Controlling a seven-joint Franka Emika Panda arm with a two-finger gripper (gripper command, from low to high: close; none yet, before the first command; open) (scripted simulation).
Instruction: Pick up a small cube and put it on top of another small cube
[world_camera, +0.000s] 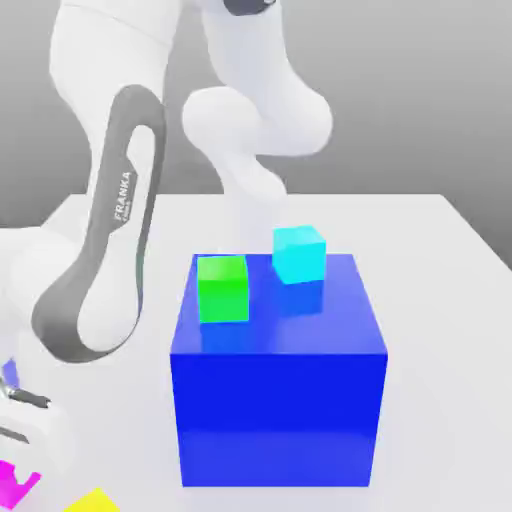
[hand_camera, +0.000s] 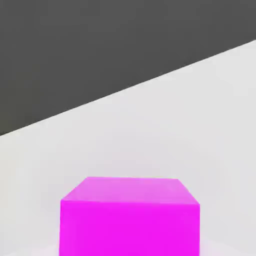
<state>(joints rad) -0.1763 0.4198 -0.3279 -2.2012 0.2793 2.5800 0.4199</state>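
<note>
- Magenta cube: beside the big blue block, toward the exterior view's left, with the gripper closed on it.
- It looked light, stiff and slightly slippery; opposite side faces, mid-height, seemed the best hold.
- Count: one magenta, one yellow cube beside the block; one green, one cyan on it.

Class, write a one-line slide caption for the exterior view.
A green cube and a cyan cube sit atop a big blue block, with magenta and yellow pieces at the lower left.
</note>
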